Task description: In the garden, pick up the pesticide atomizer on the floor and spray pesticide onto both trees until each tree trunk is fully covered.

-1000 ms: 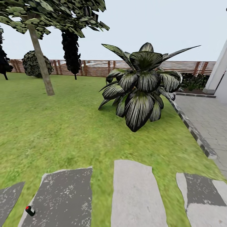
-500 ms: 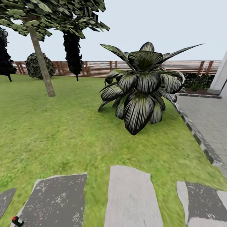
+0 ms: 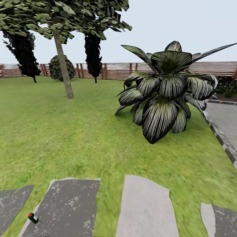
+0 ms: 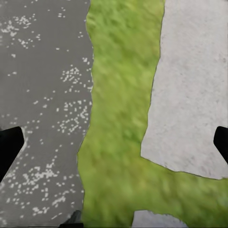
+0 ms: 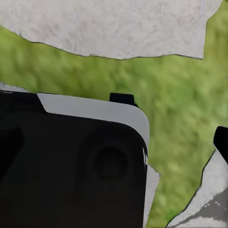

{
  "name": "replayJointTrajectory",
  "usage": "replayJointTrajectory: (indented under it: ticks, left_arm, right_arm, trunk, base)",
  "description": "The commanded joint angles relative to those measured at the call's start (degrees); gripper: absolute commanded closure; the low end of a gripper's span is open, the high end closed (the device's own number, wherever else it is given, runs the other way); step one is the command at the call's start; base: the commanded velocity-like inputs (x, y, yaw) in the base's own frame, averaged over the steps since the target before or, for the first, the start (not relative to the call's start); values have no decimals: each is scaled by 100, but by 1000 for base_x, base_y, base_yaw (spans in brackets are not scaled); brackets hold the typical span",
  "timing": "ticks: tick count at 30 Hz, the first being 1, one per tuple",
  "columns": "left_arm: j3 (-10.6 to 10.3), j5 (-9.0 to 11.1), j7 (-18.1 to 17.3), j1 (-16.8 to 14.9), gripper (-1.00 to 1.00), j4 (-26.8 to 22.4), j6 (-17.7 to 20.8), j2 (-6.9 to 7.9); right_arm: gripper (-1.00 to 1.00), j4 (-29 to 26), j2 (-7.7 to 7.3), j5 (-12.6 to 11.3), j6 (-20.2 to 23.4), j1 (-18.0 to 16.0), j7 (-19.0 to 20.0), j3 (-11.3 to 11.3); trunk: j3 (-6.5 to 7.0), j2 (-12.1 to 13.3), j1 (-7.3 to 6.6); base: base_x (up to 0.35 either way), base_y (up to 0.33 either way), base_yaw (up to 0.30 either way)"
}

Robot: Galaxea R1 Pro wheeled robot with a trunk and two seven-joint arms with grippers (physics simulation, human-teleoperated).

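So, from biggest to smallest:

Garden: a wide green lawn (image 3: 75, 131) with a brown slat fence (image 3: 115, 70) far at the back.
Tree: one tall tree with a bare grey-brown trunk (image 3: 64, 72) stands far off on the grass, left of a big stripy palm-like plant (image 3: 164, 95).
Stepping stones: flat grey stones (image 3: 64, 207) lie in a row close to the robot, with grass strips between them.
Left gripper (image 4: 114, 142): its two dark finger tips sit at both sides of the wrist picture, so the jaws are spread wide, with nothing between them.
Right gripper: a dark robot part blocks much of its wrist picture, so I cannot tell how its jaws stand.
Pesticide atomizer (image 3: 33, 217): tiny, black with a red top, standing upright at the left edge of a dark stone, low and left.
How it will handle: I think it is light, hard and smooth, so it may roll or slip. Best to pinch it across the black body, below the red top.
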Motion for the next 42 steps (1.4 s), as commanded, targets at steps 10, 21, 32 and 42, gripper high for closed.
replayJointTrajectory:
  ticks: [10, 21, 32, 42]
  left_arm:
    - [5, 2, 0, 0, -100, -2, 0, 1]
    - [5, 1, 0, 0, -100, -2, 4, 9]
    - [5, 1, 0, 0, -100, 1, 8, 10]
    - [7, 1, 0, 0, -100, 1, 5, 10]
  right_arm:
    - [-100, 0, 0, 0, 0, -2, -1, 0]
    - [-100, 0, -6, 0, 0, 1, 0, 0]
    - [-100, 0, -17, 0, 0, 0, 1, -8]
    - [-100, 0, -17, 0, 0, 1, 0, -8]
  trunk:
    - [0, 0, 0]
    - [0, 0, 0]
    - [0, 0, 0]
    - [0, 0, 0]
  base:
    - [96, 258, 255]
    - [178, 319, 34]
    - [196, 318, 1]
    - [102, 325, 67]
